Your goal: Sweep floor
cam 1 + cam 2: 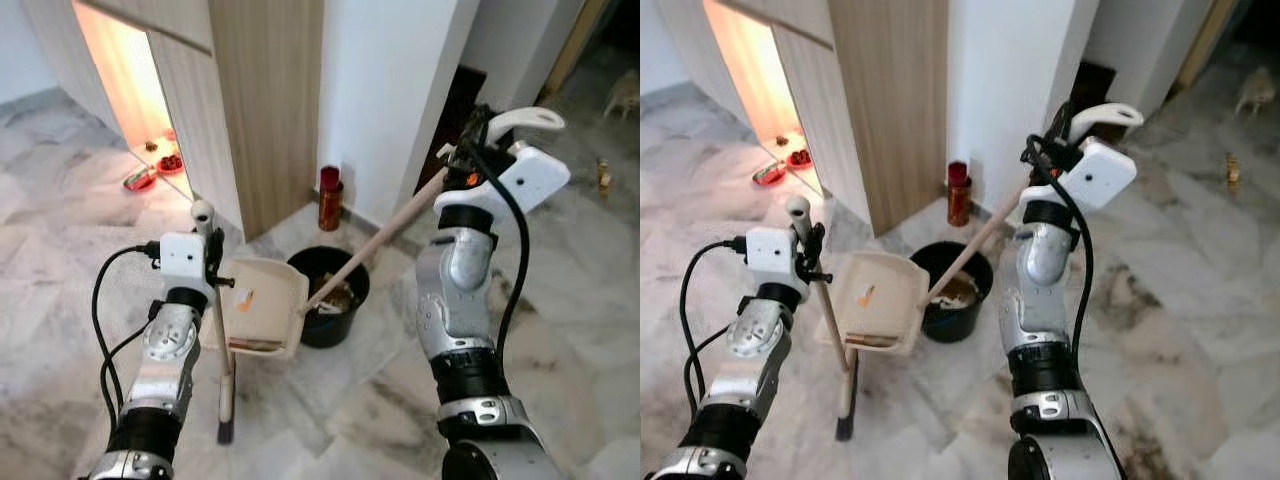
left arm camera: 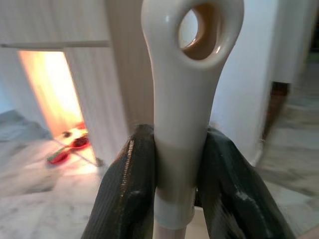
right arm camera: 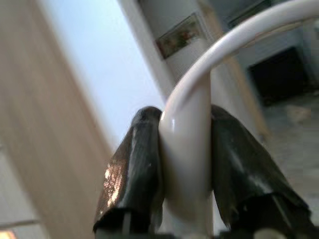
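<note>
My left gripper [image 1: 212,252] is shut on the broom handle [image 2: 182,114], on its white cap just below the hanging hole. The broom [image 1: 222,340] stands nearly upright, its dark head [image 1: 226,430] on the marble floor. My right gripper [image 1: 472,160] is raised high and shut on the white curved grip [image 3: 187,134] of a long wooden dustpan handle [image 1: 385,240]. The beige dustpan [image 1: 262,305] hangs tilted at the near-left rim of a black bin [image 1: 335,315], with a little debris on its lower lip. The bin holds some rubbish.
A wooden cabinet panel [image 1: 265,110] and a white wall corner [image 1: 385,90] stand just behind the bin. A red canister [image 1: 330,198] is on the floor at the corner. Red bowls [image 1: 140,178] lie by the lit niche, far left. Open marble floor lies right.
</note>
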Robot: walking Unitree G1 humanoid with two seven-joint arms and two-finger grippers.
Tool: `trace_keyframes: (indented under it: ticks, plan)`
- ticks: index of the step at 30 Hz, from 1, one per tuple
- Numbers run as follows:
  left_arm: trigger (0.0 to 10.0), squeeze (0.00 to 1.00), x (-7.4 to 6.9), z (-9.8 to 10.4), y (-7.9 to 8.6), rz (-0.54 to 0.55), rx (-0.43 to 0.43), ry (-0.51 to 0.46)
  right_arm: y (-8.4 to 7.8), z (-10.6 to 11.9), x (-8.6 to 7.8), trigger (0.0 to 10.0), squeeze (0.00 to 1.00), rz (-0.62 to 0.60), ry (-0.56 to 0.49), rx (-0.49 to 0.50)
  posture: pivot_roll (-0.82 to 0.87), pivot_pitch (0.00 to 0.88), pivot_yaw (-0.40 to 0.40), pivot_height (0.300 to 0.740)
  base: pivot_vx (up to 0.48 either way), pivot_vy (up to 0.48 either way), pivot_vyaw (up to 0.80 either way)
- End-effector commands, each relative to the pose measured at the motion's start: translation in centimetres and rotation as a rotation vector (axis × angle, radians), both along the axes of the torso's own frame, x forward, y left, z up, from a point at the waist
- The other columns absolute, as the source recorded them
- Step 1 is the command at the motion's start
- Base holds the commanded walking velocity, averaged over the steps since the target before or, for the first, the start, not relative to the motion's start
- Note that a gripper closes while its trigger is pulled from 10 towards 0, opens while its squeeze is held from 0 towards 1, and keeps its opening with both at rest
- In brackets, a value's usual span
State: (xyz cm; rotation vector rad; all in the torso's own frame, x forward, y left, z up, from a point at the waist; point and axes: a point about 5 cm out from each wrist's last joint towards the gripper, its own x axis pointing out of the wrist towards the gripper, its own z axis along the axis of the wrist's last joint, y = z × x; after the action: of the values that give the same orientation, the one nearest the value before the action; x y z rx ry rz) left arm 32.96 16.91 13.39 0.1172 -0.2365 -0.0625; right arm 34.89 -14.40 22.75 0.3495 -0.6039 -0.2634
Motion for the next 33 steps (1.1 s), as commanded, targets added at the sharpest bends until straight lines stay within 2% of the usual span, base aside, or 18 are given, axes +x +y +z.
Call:
trace_keyframes:
  ticks: [1, 13, 19, 26, 33]
  plan:
    - [10.0, 0.00, 0.21, 1.52, 0.00, -0.009, 0.006, -0.063, 0.40, 1.95, -0.23, 10.0, 0.00, 0.006, -0.080, -0.003, 0.15, 0.000, -0.024, 0.740, 0.000, 0.292, 0.00]
    - [10.0, 0.00, 0.29, 1.63, 0.04, -0.008, 0.006, -0.064, 0.24, 1.98, -0.25, 10.0, 0.00, -0.001, -0.080, -0.002, 0.15, 0.000, -0.023, 0.740, 0.000, 0.000, 0.00]
    - [10.0, 0.00, 0.29, 1.65, 0.02, -0.009, 0.002, -0.062, 0.18, 1.99, -0.22, 10.0, 0.00, -0.004, -0.075, 0.001, 0.15, 0.000, -0.022, 0.740, 0.000, 0.463, 0.00]
    - [10.0, 0.00, 0.25, 1.67, 0.04, -0.010, 0.007, -0.063, 0.15, 2.04, -0.24, 10.0, 0.00, -0.006, -0.078, 0.001, 0.15, 0.000, -0.021, 0.740, 0.000, 0.463, -0.48]
    - [10.0, 0.00, 0.21, 1.71, -0.02, -0.017, 0.011, -0.068, 0.23, 2.01, -0.28, 10.0, 0.00, -0.007, -0.081, -0.004, 0.15, 0.000, -0.020, 0.740, 0.000, 0.036, 0.00]
